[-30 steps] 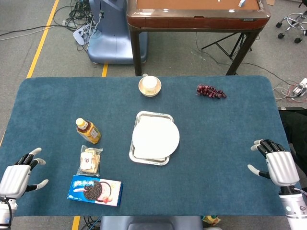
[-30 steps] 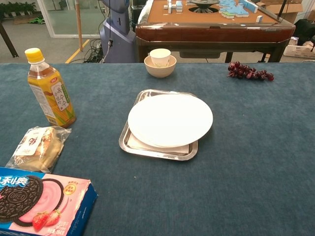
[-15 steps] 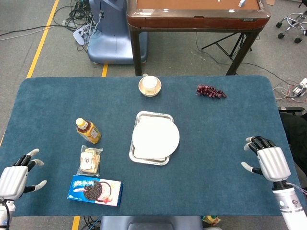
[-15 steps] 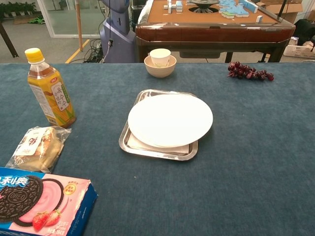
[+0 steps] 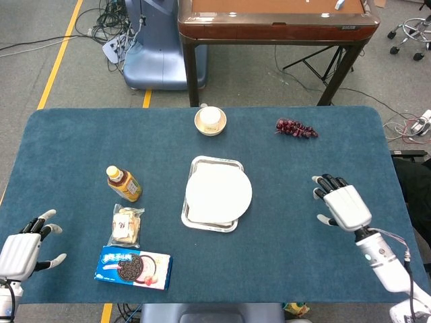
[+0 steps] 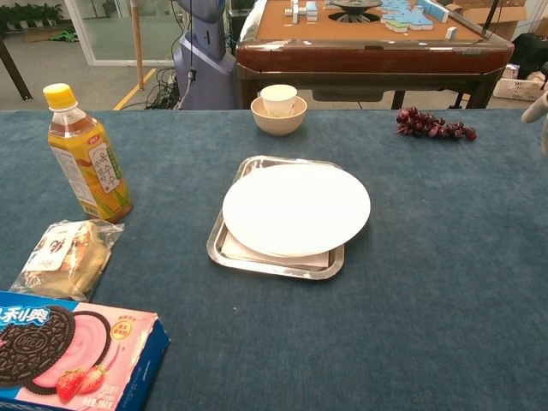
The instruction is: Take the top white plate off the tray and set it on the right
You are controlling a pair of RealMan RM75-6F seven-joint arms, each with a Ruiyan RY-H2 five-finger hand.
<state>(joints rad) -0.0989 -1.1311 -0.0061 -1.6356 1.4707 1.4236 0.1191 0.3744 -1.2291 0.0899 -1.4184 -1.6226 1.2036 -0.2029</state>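
A round white plate lies on top of a silver tray at the middle of the blue table. My right hand hovers to the right of the tray, fingers spread and empty, well apart from the plate. In the chest view only a sliver of the right hand shows at the right edge. My left hand hangs at the table's front left corner, open and holding nothing.
A tea bottle, a snack bag and an Oreo box sit left of the tray. A bowl with a cup and grapes lie at the back.
My right hand has moved left and forward over the table, toward the tray. The left hand has barely shifted. The plate and tray are unmoved.
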